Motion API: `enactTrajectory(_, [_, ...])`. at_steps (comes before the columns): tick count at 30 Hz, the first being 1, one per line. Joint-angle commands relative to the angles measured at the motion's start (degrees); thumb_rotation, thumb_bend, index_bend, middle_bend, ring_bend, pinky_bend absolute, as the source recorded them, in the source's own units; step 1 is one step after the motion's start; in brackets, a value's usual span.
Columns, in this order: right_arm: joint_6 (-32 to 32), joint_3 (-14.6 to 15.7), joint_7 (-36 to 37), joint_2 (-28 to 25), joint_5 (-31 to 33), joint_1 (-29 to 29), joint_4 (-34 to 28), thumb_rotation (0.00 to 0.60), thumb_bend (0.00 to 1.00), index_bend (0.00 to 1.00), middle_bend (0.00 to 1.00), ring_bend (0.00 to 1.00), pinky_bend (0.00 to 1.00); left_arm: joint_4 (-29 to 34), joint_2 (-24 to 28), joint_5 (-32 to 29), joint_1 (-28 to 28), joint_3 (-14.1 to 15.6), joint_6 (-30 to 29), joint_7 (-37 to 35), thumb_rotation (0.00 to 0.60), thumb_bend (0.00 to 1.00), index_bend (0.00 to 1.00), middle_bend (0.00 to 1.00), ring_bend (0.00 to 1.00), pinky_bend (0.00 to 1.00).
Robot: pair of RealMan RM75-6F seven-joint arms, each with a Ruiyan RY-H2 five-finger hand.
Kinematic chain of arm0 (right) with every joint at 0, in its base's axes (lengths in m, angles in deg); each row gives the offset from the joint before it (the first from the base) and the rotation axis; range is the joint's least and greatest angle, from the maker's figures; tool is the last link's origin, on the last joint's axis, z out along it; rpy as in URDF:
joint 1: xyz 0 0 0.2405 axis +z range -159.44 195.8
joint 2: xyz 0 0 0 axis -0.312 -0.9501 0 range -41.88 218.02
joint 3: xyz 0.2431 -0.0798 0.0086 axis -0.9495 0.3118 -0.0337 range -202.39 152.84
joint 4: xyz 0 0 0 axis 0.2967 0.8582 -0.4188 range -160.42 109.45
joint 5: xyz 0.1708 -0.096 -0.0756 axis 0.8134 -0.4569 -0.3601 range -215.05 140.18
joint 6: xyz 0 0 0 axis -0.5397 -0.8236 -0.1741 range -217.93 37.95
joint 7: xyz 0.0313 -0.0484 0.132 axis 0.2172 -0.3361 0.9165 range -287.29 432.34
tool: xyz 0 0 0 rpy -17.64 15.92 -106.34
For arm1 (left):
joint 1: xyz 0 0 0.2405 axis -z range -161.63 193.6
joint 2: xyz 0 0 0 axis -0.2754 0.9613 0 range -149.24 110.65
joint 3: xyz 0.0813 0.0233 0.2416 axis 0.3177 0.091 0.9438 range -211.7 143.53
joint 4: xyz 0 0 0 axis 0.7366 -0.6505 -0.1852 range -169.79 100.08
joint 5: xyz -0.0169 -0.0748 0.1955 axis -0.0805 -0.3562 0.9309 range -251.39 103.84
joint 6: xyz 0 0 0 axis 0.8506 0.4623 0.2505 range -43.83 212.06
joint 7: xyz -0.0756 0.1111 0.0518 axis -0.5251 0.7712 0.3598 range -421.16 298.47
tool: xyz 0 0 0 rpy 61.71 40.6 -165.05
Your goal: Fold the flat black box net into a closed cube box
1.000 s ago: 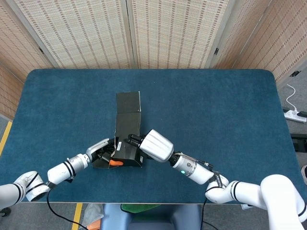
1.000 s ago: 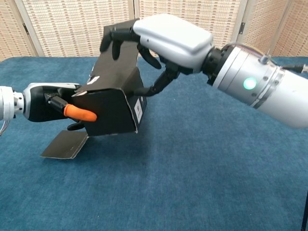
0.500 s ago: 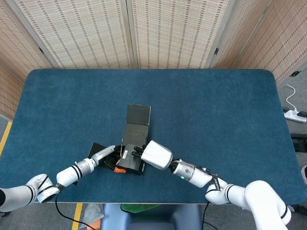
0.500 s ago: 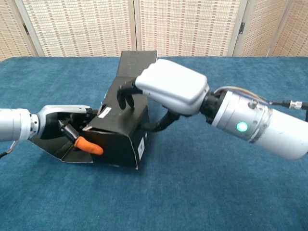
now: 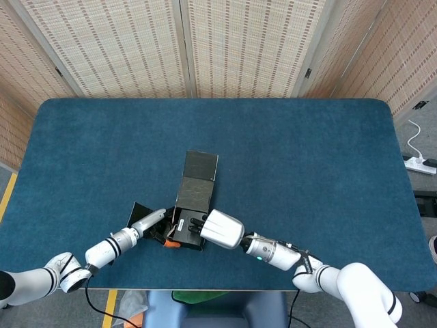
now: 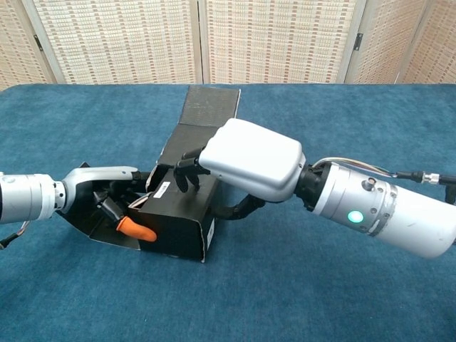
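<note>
The black box net (image 5: 189, 227) lies on the blue table, partly folded into a tube near the front edge. Its flat panels (image 5: 201, 167) stretch away toward the middle. In the chest view the folded part (image 6: 178, 224) shows a white label on top, and the flat panels (image 6: 210, 107) run back behind it. My right hand (image 6: 249, 160) lies over the tube, fingers pressing its top and thumb against the right side. My left hand (image 6: 107, 194) reaches into the tube's open left end; its orange-tipped finger (image 6: 139, 229) lies on the front wall. A loose flap (image 5: 140, 210) spreads under that hand.
The blue cloth-covered table (image 5: 307, 157) reaches to all sides, and woven screens stand behind it. A white power strip (image 5: 418, 162) lies on the floor at the right.
The box net came down from mid-air onto the table and turned slightly; its flat panels still point away toward the middle. Both hands moved with it toward the front edge.
</note>
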Motion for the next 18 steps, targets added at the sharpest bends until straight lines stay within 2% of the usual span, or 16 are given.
enactTrajectory(1, [-0.2, 0.5, -0.2, 0.1, -0.2, -0.1, 0.3, 0.600, 0.23, 0.43, 0.44, 0.78, 1.00, 1.0, 0.4, 0.0, -0.2, -0.1, -0.1, 1.9, 0.600, 0.20, 0.09, 0.15, 0.51, 0.73])
enactTrajectory(18, [1.9, 2.6, -2.0, -2.1, -0.8, 0.6, -1.6, 0.600, 0.23, 0.45, 0.41, 0.78, 1.00, 3.7, 0.8, -0.9, -0.6, -1.2, 1.1, 8.0, 0.600, 0.20, 0.08, 0.14, 0.51, 0.72])
